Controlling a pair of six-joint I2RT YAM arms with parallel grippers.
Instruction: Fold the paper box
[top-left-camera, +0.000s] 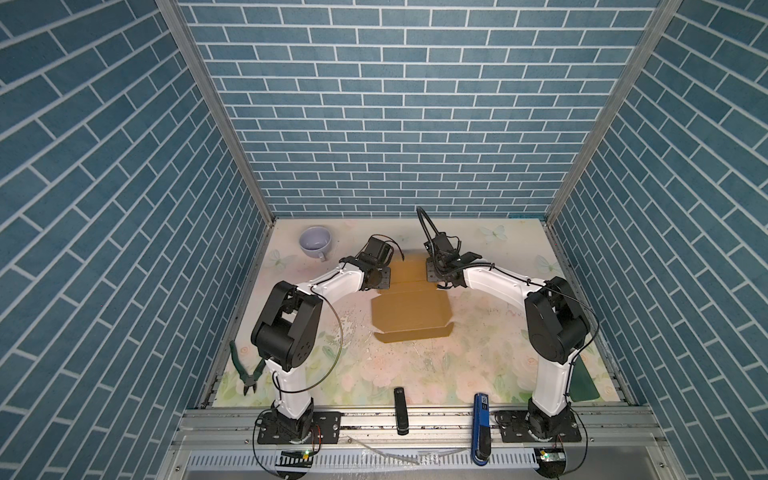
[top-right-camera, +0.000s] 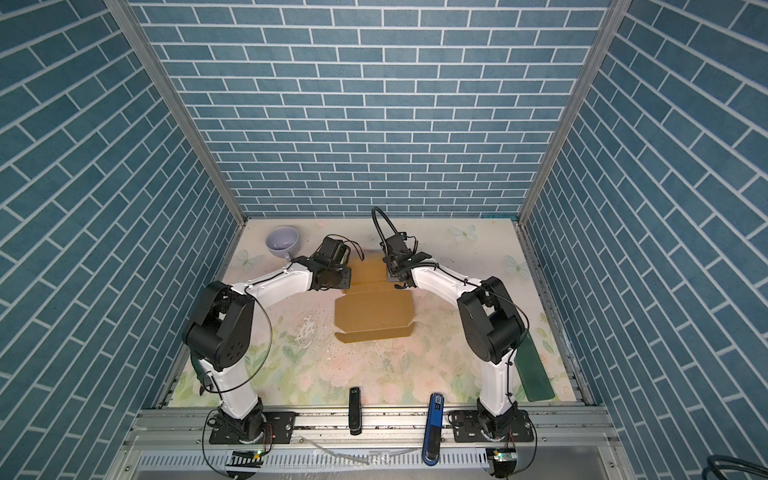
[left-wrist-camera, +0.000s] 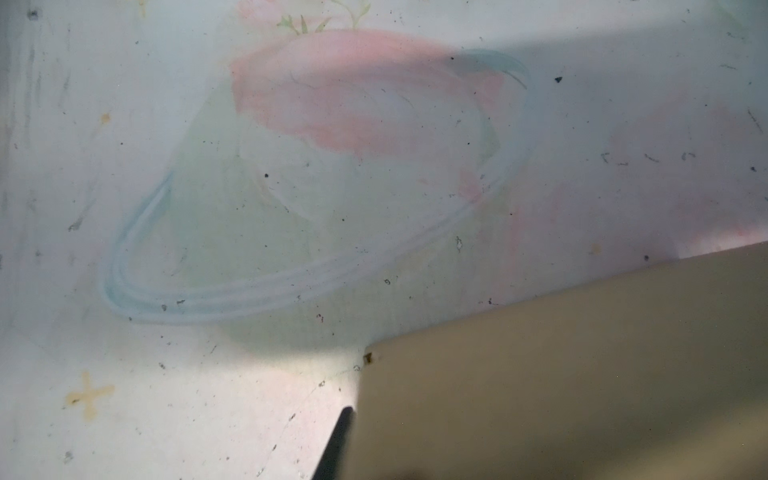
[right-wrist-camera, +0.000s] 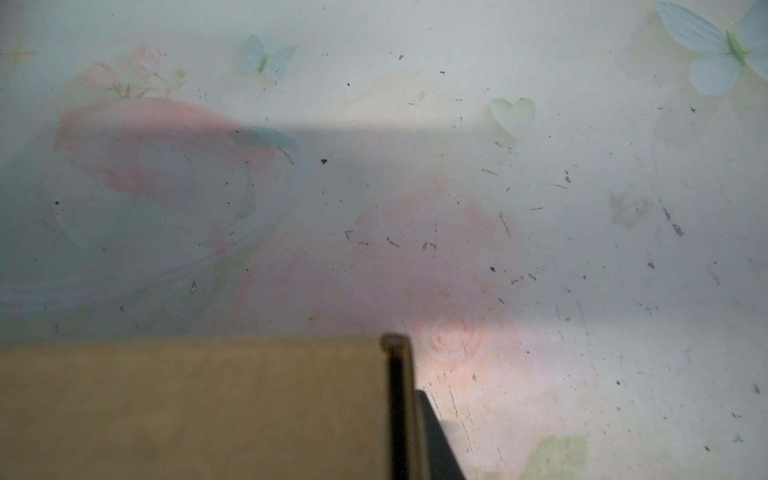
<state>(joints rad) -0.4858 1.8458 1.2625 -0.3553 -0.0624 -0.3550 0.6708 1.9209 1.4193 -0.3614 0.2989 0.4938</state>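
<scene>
I am looking down at two robot arms meeting over a tan paper box on a flowered table. The left gripper is sitting at one side edge of the box's far flap. The right gripper is sitting at the opposite edge, so the flap is lying between the two.

In the left wrist view, one dark finger is showing just beside the flap's edge. Its partner is hidden, and this gripper is slightly parted, but I cannot tell whether it is pinching the cardboard. The right wrist view gives the same picture. One dark finger is running alongside the folded side edge of the flap, and that gripper is slightly parted too, but I cannot tell whether it is pinching either.

From the grippers back toward the arm bases, the box's main panel is lying flat. A narrow strip with notched ends is lying flat along its near edge. The far flap is rising off the table and throwing a shadow on it. The cardboard is plain and unprinted.
</scene>
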